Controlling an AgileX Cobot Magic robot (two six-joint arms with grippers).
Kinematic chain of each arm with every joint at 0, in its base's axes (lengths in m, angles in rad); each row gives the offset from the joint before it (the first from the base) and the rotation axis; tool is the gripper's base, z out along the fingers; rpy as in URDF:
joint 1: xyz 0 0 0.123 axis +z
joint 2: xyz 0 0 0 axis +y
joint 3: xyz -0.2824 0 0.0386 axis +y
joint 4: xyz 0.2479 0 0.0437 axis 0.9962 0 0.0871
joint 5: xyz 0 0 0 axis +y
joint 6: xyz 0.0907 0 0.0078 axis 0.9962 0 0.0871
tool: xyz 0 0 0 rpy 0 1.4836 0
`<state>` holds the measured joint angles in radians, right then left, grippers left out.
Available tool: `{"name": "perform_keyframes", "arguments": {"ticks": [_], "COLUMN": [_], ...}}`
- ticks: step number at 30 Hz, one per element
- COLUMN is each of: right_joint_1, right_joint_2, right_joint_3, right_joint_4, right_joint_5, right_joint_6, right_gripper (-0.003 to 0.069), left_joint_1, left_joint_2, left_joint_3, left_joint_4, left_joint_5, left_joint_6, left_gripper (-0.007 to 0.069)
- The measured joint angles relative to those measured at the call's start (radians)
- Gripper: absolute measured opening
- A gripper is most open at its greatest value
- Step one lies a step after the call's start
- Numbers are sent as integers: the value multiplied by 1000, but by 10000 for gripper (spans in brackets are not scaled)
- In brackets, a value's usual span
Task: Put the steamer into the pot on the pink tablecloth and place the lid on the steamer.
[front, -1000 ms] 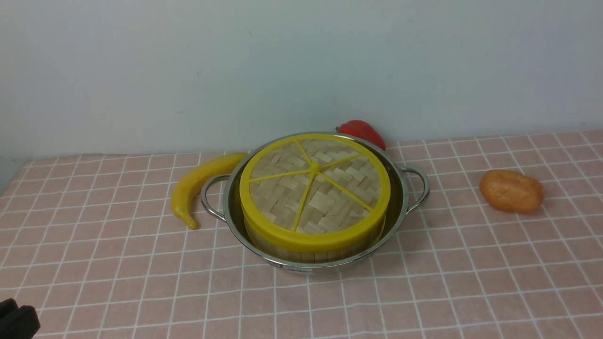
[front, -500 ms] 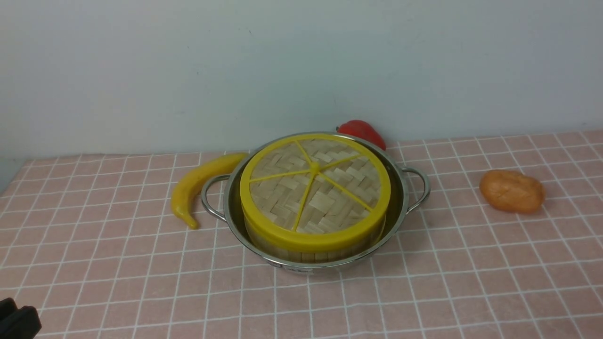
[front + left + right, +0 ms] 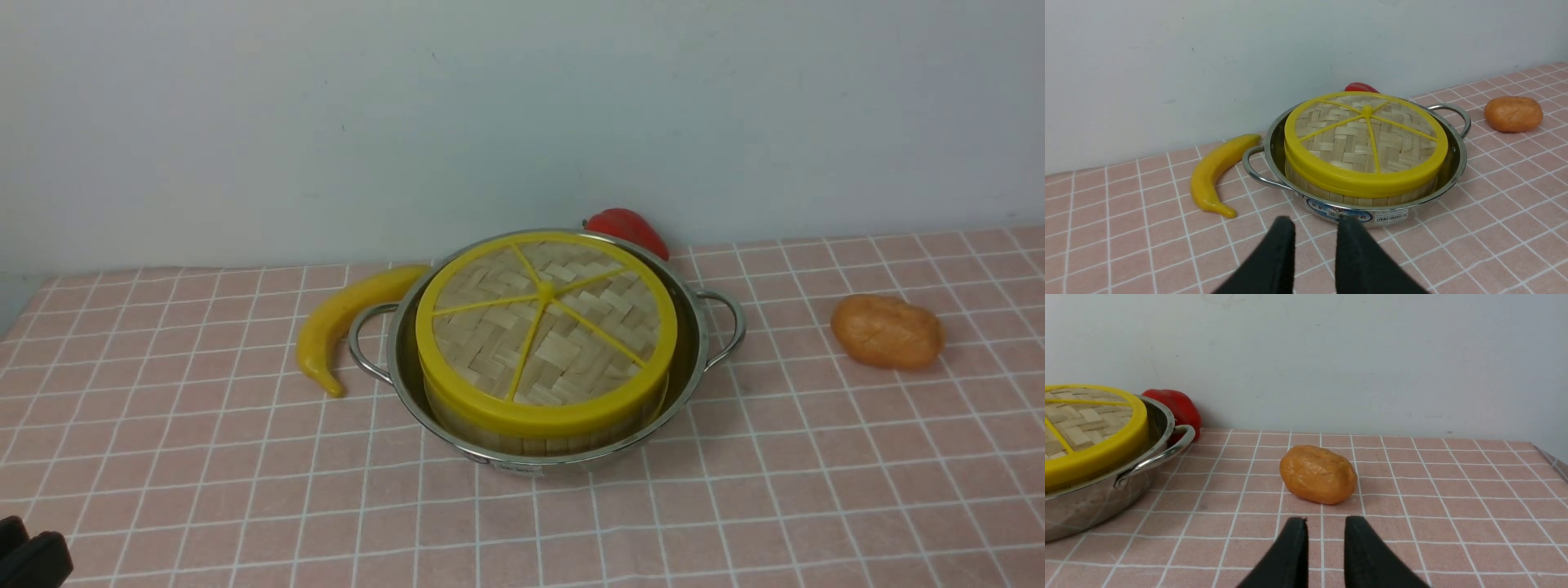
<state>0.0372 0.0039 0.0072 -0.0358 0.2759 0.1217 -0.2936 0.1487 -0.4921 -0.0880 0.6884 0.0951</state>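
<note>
The steamer point(image 3: 531, 443) sits inside the pot point(image 3: 694, 351) on the pink tablecloth point(image 3: 816, 490); only a strip of its bamboo wall shows. The lid point(image 3: 545, 327) lies flat on top of it and hides the inside. My left gripper point(image 3: 28, 557) shows only as a dark tip at the near left corner. In the left wrist view it point(image 3: 1316, 220) hangs empty, well away from the pot, with a narrow gap between its jaws. My right gripper point(image 3: 1325, 520) is also empty and narrowly open, well short of an orange potato-like toy point(image 3: 1318, 473), with the pot point(image 3: 1151, 457) off to one side.
A yellow banana point(image 3: 343, 322) lies against the pot's left handle. A red pepper point(image 3: 627, 229) sits behind the pot by the wall. The orange toy point(image 3: 886, 331) lies to the right. A pale wall closes off the back.
</note>
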Motion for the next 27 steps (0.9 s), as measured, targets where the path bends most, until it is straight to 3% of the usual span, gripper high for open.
{"name": "perform_keyframes", "arguments": {"ticks": [3,6,9,10,16,27], "right_joint_1": [0,0,0,0,0,0], "right_joint_2": [0,0,-1,-1,-4,-5], "right_joint_3": [0,1,1,1,1,1], "right_joint_4": [0,0,0,1,1,4], "right_joint_5": [0,1,1,2,3,3], "right_joint_6": [1,1,1,1,1,1], "right_gripper": [174,181,185,190,206,230], "left_joint_1": [7,80,160,211,303,308], "left_joint_2": [-18,-71,-104,-120,-147,-149], "left_joint_3": [13,89,185,256,483,500], "left_joint_4": [66,150,182,188,158,126], "left_joint_5": [-4,-29,-122,-221,-474,-477], "left_joint_6": [38,71,74,74,73,72], "left_gripper": [148,150,158,160,170,181]}}
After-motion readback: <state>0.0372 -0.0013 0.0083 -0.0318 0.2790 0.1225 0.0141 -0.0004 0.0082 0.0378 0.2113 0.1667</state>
